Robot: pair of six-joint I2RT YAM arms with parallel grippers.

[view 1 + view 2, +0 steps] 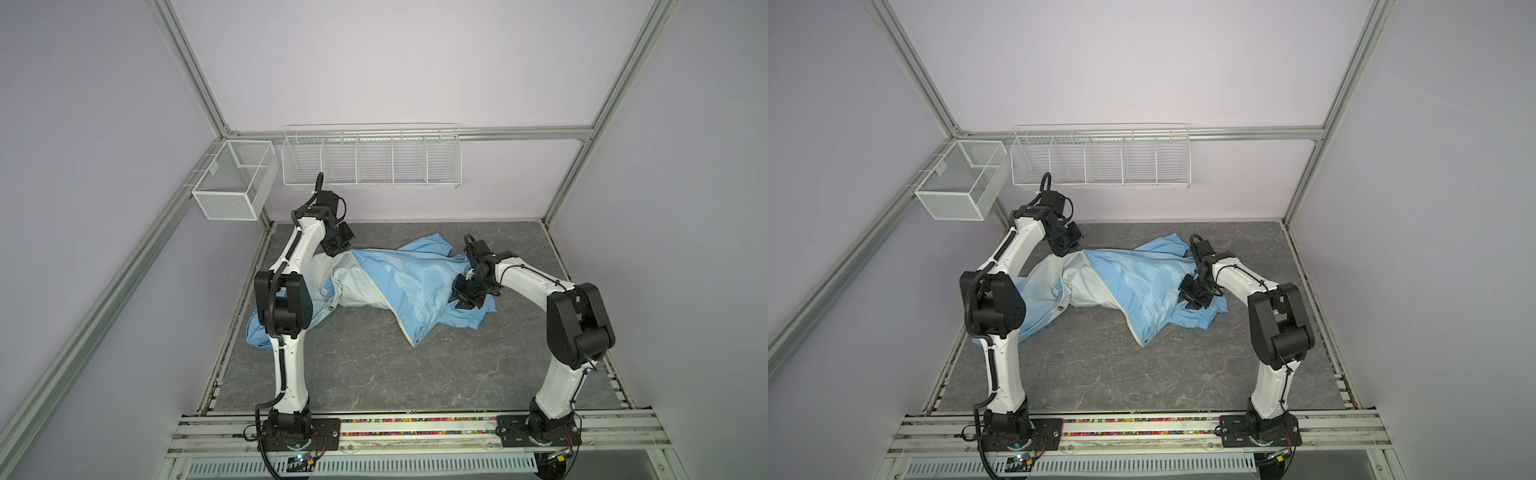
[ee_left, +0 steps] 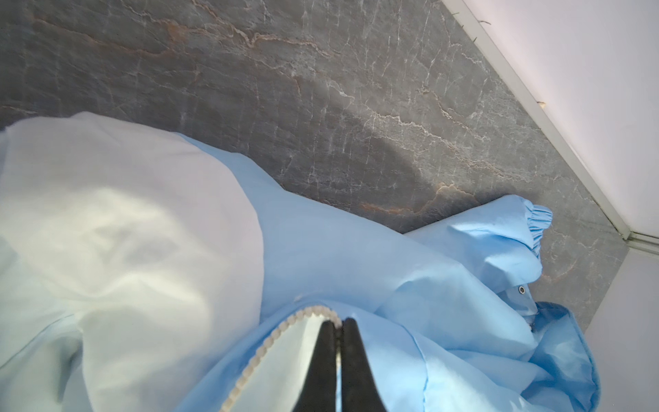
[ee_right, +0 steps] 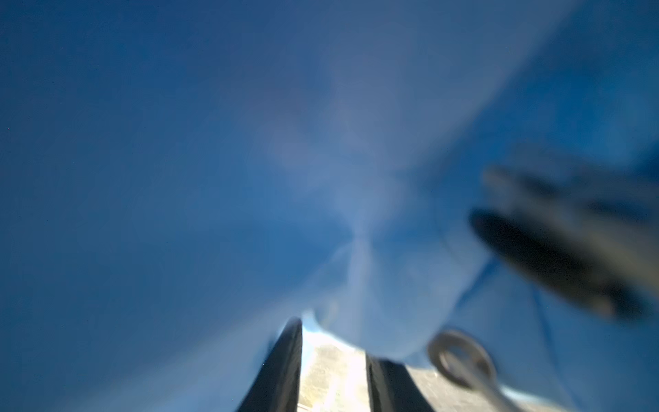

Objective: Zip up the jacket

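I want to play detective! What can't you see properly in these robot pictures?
Right wrist view: the jacket is too close and blurry, so whether the right end effector holds cloth is unclear.
Same view: a blurry ring; snap or zipper pull, cannot tell.
Both top views: the left arm covers part of the jacket, and the slider on the zipper is too small to find.

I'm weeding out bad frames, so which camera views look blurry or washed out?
Right wrist view: badly blurred, the jacket a dark blue smear. Left wrist view: table sharp, pale fabric washed out. Both top views: clear, evenly lit.
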